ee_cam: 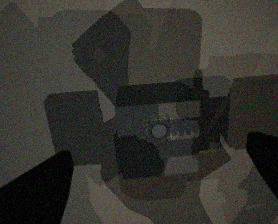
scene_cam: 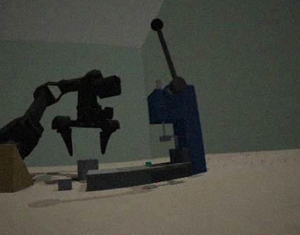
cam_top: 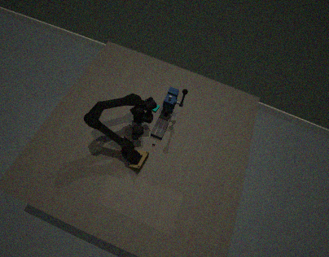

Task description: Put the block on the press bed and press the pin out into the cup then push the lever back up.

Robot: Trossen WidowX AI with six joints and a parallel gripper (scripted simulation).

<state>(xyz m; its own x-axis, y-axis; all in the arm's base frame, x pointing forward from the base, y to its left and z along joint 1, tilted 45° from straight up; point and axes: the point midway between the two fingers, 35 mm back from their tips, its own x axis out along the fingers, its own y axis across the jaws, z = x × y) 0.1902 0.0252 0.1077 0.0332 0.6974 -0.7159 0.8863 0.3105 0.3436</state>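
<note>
In the exterior view, the jaws (scene_cam: 87,155) are spread wide with nothing between them, left of centre. The grey block (scene_cam: 87,168) is seen below them on the worktop (scene_cam: 231,195) (cam_top: 196,165), at lower left. 1 lever (scene_cam: 166,52) (cam_top: 183,98) is raised on the blue press (scene_cam: 190,121) (cam_top: 172,100), right of centre.
</note>
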